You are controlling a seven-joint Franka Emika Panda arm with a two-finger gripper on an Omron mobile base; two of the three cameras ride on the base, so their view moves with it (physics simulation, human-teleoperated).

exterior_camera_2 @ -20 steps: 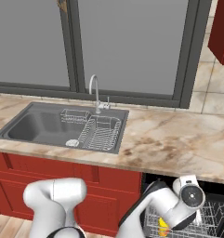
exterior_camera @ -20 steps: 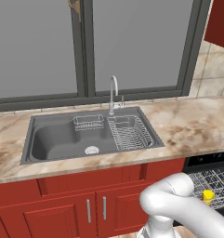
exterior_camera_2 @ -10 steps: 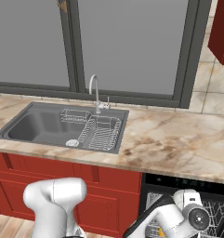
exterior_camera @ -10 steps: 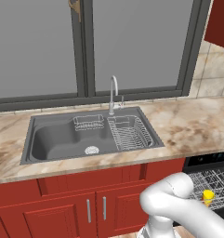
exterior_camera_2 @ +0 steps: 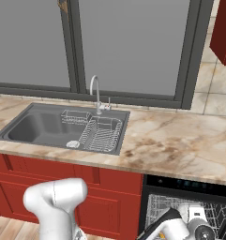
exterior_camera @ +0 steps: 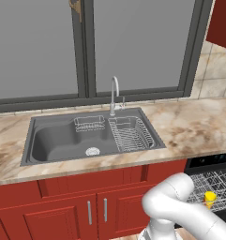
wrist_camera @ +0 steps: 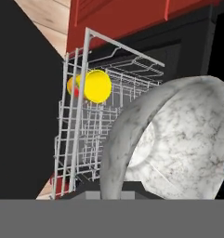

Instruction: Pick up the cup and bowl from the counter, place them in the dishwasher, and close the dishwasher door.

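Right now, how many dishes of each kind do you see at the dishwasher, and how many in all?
Yellow cup: 1, inside the wire rack of the dishwasher.
Grey-white marbled bowl: 1, tilted on edge close in front of the hand camera, over the rack; whether the tool grips it cannot be told.
Total: 2 dishes.

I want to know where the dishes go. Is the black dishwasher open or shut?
Open. The black dishwasher shows its grey-white wire rack pulled into view, with a yellow cup sitting in it and a marbled grey bowl right before it.
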